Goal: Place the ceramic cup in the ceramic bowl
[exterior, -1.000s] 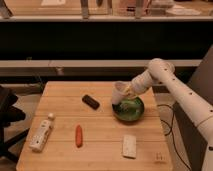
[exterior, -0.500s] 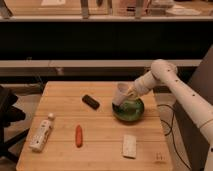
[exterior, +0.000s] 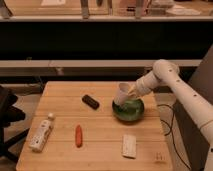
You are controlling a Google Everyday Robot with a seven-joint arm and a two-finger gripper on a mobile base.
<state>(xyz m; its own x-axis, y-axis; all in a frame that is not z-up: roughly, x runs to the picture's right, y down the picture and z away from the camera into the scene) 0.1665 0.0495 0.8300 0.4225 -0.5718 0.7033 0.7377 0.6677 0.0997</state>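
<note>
The cream ceramic cup (exterior: 122, 93) is leaning slightly over the left rim of the dark green ceramic bowl (exterior: 129, 111), which stands on the right part of the wooden table (exterior: 100, 145). My gripper (exterior: 131, 91) is at the cup's right side, at the end of the white arm that reaches in from the right, and it holds the cup just above the bowl's inside.
A black flat object (exterior: 90, 101) lies left of the bowl. An orange carrot-like item (exterior: 78, 135) lies in the middle front. A white bottle (exterior: 42, 133) lies at the front left. A white packet (exterior: 129, 146) lies in front of the bowl.
The gripper and cup have moved a little to the right, and the cup is still over the bowl's left rim.
</note>
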